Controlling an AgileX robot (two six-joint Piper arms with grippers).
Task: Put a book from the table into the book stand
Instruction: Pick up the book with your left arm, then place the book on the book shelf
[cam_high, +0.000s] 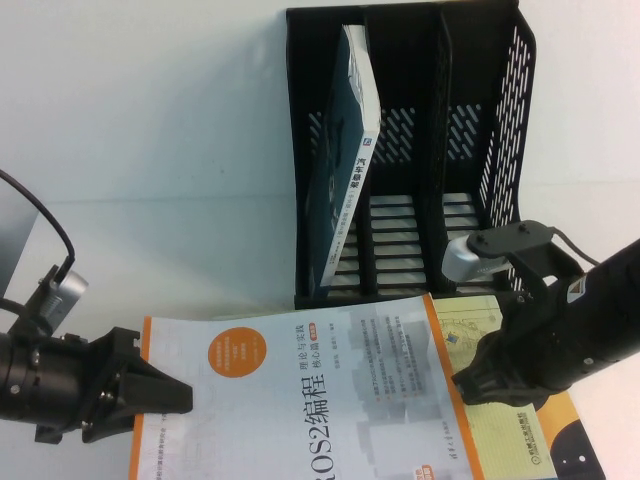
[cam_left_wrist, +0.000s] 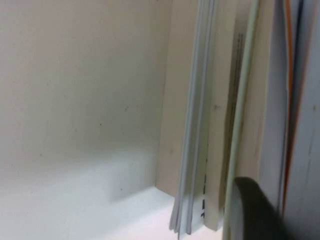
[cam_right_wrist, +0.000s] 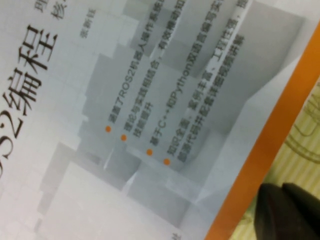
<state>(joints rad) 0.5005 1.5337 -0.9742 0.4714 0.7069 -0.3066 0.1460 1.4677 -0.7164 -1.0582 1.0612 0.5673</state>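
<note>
The book, white-grey with an orange border and a black "ROS2" title, lies flat at the table's front, on top of other books. The black book stand stands behind it; its middle and right slots hold nothing. My left gripper is partly open, its tip at the book's left edge over the cover. The left wrist view shows its dark tip against stacked page edges and the orange cover edge. My right gripper is shut beside the book's right edge. It also shows in the right wrist view, next to the orange border.
A teal-covered book leans in the stand's left slot. A pale-yellow book lies under the ROS2 book and also shows in the right wrist view. Another book sticks out at the front right.
</note>
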